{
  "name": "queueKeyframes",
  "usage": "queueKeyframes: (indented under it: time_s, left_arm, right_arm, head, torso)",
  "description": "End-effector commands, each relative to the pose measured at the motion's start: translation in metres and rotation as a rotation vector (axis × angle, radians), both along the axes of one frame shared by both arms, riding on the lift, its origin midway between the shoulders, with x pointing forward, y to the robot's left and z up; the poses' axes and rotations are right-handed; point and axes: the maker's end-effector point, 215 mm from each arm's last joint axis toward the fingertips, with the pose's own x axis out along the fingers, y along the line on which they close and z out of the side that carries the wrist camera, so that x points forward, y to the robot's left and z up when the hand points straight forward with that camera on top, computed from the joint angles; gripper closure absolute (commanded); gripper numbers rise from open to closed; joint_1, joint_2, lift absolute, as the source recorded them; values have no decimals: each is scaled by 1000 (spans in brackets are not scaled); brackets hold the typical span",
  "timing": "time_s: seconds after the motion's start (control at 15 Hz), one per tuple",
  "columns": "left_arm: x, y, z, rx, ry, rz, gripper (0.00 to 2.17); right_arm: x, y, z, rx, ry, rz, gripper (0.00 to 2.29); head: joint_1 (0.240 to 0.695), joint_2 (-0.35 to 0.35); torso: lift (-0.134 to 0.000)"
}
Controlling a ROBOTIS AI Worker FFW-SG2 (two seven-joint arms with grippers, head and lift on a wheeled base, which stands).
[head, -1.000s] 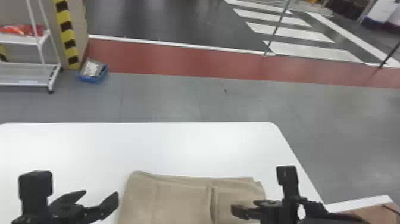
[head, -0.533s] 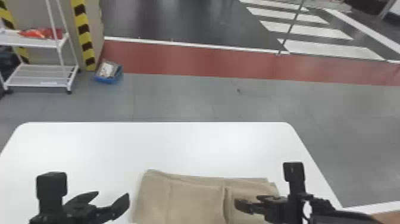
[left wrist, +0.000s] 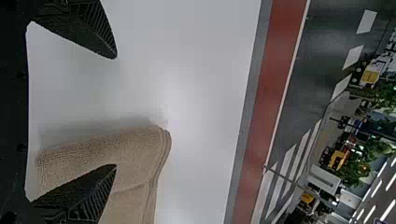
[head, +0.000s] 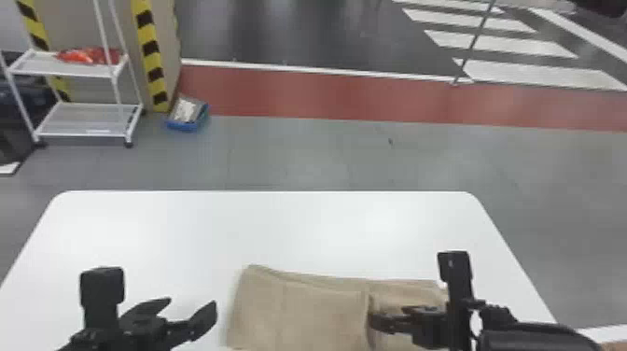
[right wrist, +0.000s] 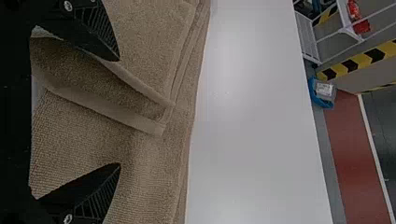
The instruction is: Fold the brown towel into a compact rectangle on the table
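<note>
We see the brown, ribbed-edge cloth towel partly folded on the white, round-cornered table; the black left gripper and right gripper, wide open and empty, hover beside and over the towel, respectively.

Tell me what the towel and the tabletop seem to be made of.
Towel: soft, matt brown fabric, probably terry cotton, judging by its nubbly pile and the flatter hem bands.
Tabletop: smooth, hard white surface with a slight sheen, seen in its soft bright glare; laminate or plastic, I can't tell which.
</note>
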Motion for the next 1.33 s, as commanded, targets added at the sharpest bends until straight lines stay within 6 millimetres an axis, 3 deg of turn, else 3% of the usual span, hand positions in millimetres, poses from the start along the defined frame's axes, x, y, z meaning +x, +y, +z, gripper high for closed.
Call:
queueKeyframes:
  time_s: [0.0, 0.53, 0.73, 0.93, 1.0, 1.13, 1.2, 1.27]
  left_arm:
    - [0, 4, -3, -1, 2, 7, 46]
    - [-1, 9, -7, 0, 9, 10, 46]
    - [-1, 9, -7, -9, 7, 10, 46]
    - [-3, 10, -8, -15, 11, 7, 46]
    - [-3, 10, -8, -16, 11, 9, 46]
    - [-5, 11, -9, -16, 14, 7, 46]
    - [-6, 10, -10, -17, 15, 8, 46]
    - [-6, 9, -10, -20, 15, 4, 46]
  right_arm:
    - [2, 7, -3, 1, 11, 10, 76]
    - [-10, 7, -11, -13, 80, -2, 147]
    - [-9, 6, -11, -14, 78, -2, 525]
    - [-5, 6, -8, -17, 68, 1, 589]
    - [-5, 7, -8, -14, 66, 4, 704]
    - [-4, 8, -8, -4, 64, 2, 1288]
    - [-3, 8, -7, -4, 63, 1, 1447]
    - [-3, 8, -7, -6, 63, 1, 1453]
  head:
    - [695, -171]
    - [695, -144]
    - [695, -147]
    - [695, -147]
    - [695, -147]
    - [695, -145]
    - [695, -144]
    - [695, -143]
  torso:
    - [0]
    - [0]
    - [0]
    - [0]
    - [0]
    - [0]
    - [0]
    - [0]
